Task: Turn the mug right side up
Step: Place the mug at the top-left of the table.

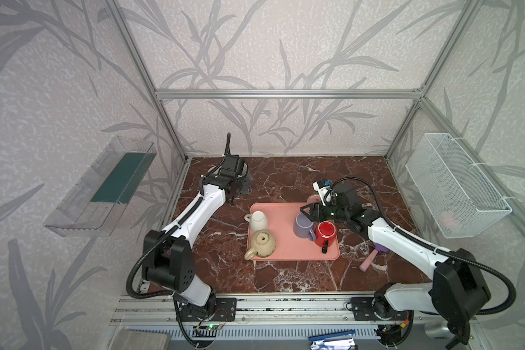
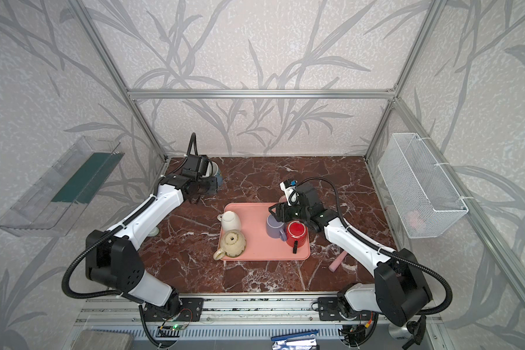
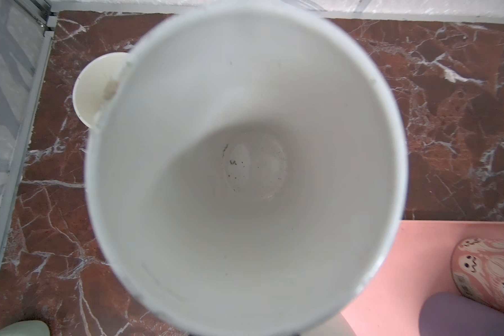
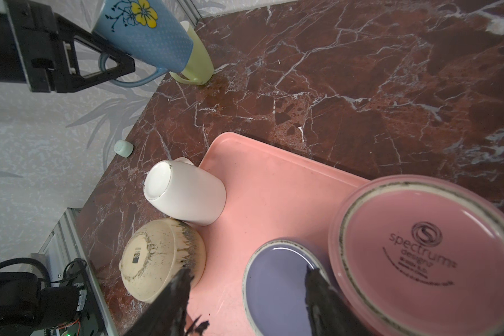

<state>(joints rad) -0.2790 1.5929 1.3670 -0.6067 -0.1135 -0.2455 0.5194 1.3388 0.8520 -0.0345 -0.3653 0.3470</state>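
Note:
My left gripper point(image 4: 111, 68) is shut on the handle of a blue mug point(image 4: 146, 37) with a yellow flower. It holds the mug off the table near the back left corner, tilted, mouth towards the wrist camera. The left wrist view is filled by the white inside of the blue mug point(image 3: 245, 163), which hides the jaws. In a top view the blue mug point(image 2: 215, 175) shows behind the wrist. My right gripper point(image 4: 248, 275) is open and empty, hovering over an upside-down lilac mug point(image 4: 277, 288) on the pink tray point(image 1: 281, 242).
Also on the tray are an upside-down pink mug point(image 4: 428, 256), white mug point(image 1: 258, 220) and beige mug point(image 1: 262, 242), plus a red mug point(image 1: 326, 231). A pale cup point(image 3: 96, 90) stands to the left of the blue mug. A pink roller point(image 1: 369, 262) lies right of the tray.

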